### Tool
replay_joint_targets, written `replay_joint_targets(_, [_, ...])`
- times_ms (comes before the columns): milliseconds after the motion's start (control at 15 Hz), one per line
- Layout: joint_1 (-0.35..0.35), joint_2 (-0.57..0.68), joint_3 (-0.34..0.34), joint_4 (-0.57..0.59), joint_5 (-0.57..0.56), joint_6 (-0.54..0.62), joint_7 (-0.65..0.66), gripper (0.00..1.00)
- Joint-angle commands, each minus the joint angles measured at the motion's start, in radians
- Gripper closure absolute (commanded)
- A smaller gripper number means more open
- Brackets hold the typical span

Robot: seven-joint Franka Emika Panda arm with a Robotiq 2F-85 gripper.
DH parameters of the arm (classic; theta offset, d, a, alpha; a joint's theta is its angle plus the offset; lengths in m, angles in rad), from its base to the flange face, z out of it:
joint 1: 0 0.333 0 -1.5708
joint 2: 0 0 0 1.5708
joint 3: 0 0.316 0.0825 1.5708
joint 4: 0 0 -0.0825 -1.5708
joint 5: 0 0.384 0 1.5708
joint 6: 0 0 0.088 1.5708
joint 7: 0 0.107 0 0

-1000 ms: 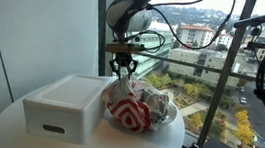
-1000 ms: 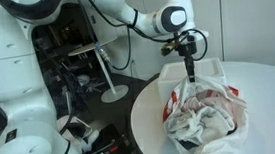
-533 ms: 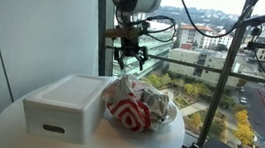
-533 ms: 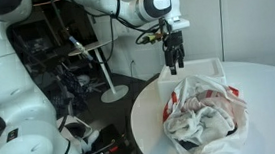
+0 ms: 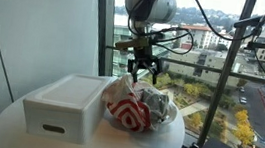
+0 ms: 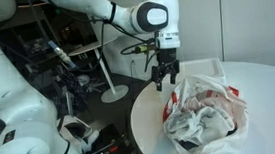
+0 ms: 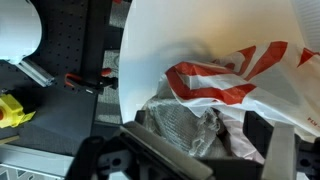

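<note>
A crumpled white plastic bag with red markings (image 5: pixel 137 109) (image 6: pixel 207 111) lies on the round white table (image 5: pixel 10 131) (image 6: pixel 273 75). My gripper (image 5: pixel 144 71) (image 6: pixel 165 78) hangs just above the bag's edge, open, with nothing between its fingers. In the wrist view the gripper (image 7: pixel 205 140) looks down on the bag (image 7: pixel 235 70) and on grey crinkled material (image 7: pixel 180 122) inside it, with one dark finger (image 7: pixel 150 152) on each side of the view.
A white rectangular box (image 5: pixel 64 104) stands on the table next to the bag. Tall windows and a railing lie behind. Off the table are a stool (image 6: pixel 108 85), cables and equipment on the floor.
The gripper has opened and lifted out of the bag's top, then shifted sideways toward the bag's edge. The bag and box stay in place.
</note>
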Motion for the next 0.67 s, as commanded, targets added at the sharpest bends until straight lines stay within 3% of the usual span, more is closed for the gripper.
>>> replay_joint_targets(0, [-0.022,-0.001,0.015,-0.013,0.001,0.007,-0.003,0.00])
replay_joint_targets(333, [-0.025,0.011,0.019,-0.008,-0.038,0.018,0.016,0.00])
replay_joint_targets(600, [-0.069,0.000,-0.019,-0.051,-0.071,0.015,-0.012,0.00])
